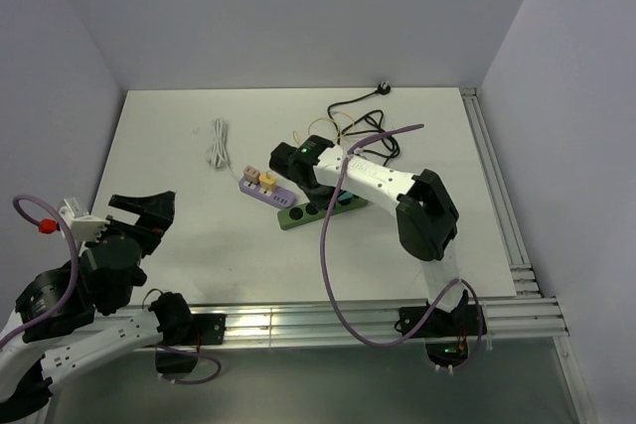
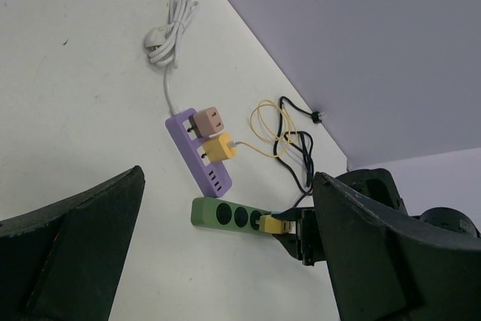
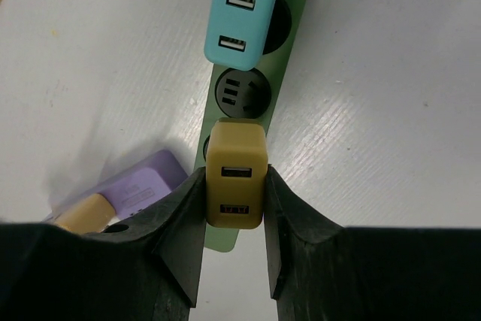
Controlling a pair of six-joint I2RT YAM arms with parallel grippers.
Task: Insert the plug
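My right gripper [image 3: 234,178] is shut on a yellow USB charger plug [image 3: 237,157] and holds it over the green power strip [image 3: 298,39], on a socket just below an empty socket [image 3: 242,92]. In the left wrist view the plug [image 2: 275,223] sits at the strip's [image 2: 218,213] third socket with a prong still showing. A teal charger [image 3: 239,24] is plugged in further along the strip. In the top view the right gripper [image 1: 310,184] is over the strip [image 1: 316,212]. My left gripper [image 1: 147,211] is open and empty at the near left, away from the strip.
A purple power strip [image 2: 197,162] with a pink plug [image 2: 207,120] and a yellow plug [image 2: 219,148] lies right beside the green strip. A coiled white cable [image 2: 169,39] lies at the far left. Black [image 1: 360,106] and yellow cables [image 2: 264,122] trail behind the strips.
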